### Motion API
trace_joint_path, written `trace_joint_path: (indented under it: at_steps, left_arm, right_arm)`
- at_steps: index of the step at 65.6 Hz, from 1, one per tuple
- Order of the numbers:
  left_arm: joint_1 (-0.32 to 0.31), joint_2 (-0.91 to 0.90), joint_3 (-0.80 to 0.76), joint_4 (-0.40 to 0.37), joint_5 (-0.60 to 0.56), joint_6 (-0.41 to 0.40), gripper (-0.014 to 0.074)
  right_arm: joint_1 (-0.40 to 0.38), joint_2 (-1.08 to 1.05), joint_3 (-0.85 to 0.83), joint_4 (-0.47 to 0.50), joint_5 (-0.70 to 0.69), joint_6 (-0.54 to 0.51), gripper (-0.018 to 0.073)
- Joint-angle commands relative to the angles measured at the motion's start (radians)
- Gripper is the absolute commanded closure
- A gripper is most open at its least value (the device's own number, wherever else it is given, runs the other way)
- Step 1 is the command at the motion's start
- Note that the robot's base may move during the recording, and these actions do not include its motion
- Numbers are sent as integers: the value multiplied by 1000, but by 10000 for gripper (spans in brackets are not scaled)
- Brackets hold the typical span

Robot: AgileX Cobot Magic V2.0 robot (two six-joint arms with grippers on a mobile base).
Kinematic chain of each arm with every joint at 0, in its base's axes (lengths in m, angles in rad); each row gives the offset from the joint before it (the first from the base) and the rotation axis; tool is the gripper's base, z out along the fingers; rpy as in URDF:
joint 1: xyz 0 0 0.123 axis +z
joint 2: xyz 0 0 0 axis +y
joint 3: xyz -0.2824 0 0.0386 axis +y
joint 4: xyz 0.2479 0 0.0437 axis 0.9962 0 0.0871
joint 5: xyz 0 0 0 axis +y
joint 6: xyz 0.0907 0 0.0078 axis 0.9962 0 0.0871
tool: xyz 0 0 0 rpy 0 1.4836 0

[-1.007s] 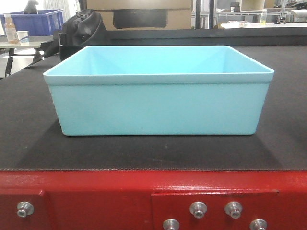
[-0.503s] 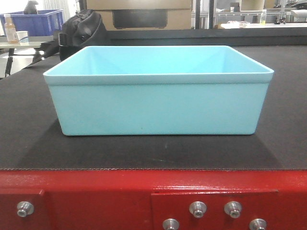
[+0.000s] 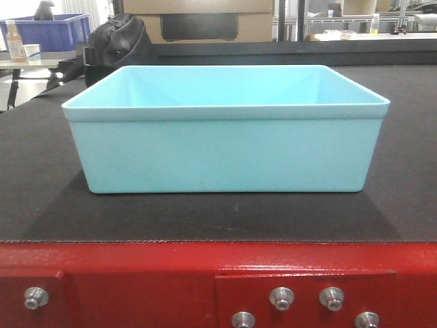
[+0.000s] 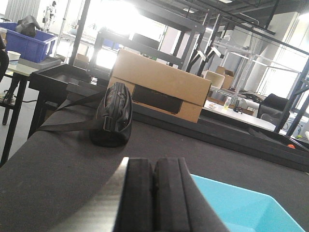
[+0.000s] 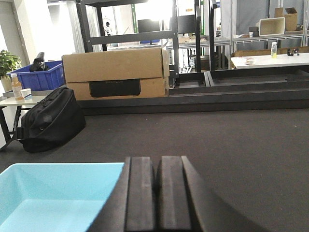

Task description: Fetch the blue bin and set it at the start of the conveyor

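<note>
The pale cyan blue bin [image 3: 225, 150] stands upright and empty on the dark textured belt of the conveyor start [image 3: 205, 219], just behind the red bolted frame [image 3: 136, 273]. No gripper shows in the front view. In the left wrist view my left gripper [image 4: 153, 164] is shut with nothing between its pads, and a corner of the blue bin [image 4: 241, 208] lies just to its right. Seen from the right wrist, my right gripper [image 5: 157, 164] is also shut and empty, with the blue bin [image 5: 53, 198] close on its left. Neither gripper touches the bin.
A black bag [image 4: 113, 116] lies on the belt behind the bin's left side. Behind it a cardboard box [image 5: 116, 72] sits past the belt's far edge. A dark blue crate [image 3: 48, 31] and a bottle [image 3: 13, 41] stand on a side table far left.
</note>
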Motion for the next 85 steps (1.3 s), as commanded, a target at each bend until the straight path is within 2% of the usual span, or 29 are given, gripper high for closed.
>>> trace_joint_path:
  at_steps: [1,6,10,14,19,27,35,40,49,66,76,80,85]
  left_arm:
    - [4,-6,2,6,-18,-2,707]
    - [4,-6,2,6,-18,-2,707]
    - [4,-6,2,6,-18,-2,707]
    - [4,-6,2,6,-18,-2,707]
    - [4,-6,2,6,-18,-2,707]
    - [4,-6,2,6,-18,-2,707]
    - [4,-6,2,6,-18,-2,707]
    - [4,-6,2,6,-18,-2,707]
    - [4,-6,2,6,-18,-2,707]
    - [4,-6,2,6,-18,-2,707]
    - [4,-5,2,6,-20,-2,707]
    - [4,-5,2,6,-20,-2,707]
    - [4,-5,2,6,-20,-2,707]
  right_arm:
    - [-8,-6,-4,-15,-44,2,726]
    - [-10,-12,8,-13,-70,-21,726]
    - [-18,-29,27,22,-87,-141,726]
    - [-42,-53,53,116,-94,-291,726]
    - [-93,-86,91,204,-96,-388,726]
    - [-191,-134,183,275,-133,-395,726]
    - [-235,-184,315,328,-288,-417,726]
    - [-235,-224,389,328,-338,-417,726]
    - [-235,-279,462,328,-269,-417,726]
    - [-235,-295,555,328,-279,-414,726]
    - [-235,-295,615,328,-417,-388,726]
    - [-235,-295,615,328,-350,-388,726]
    - [-235,-295,615,328,-351,-388,726]
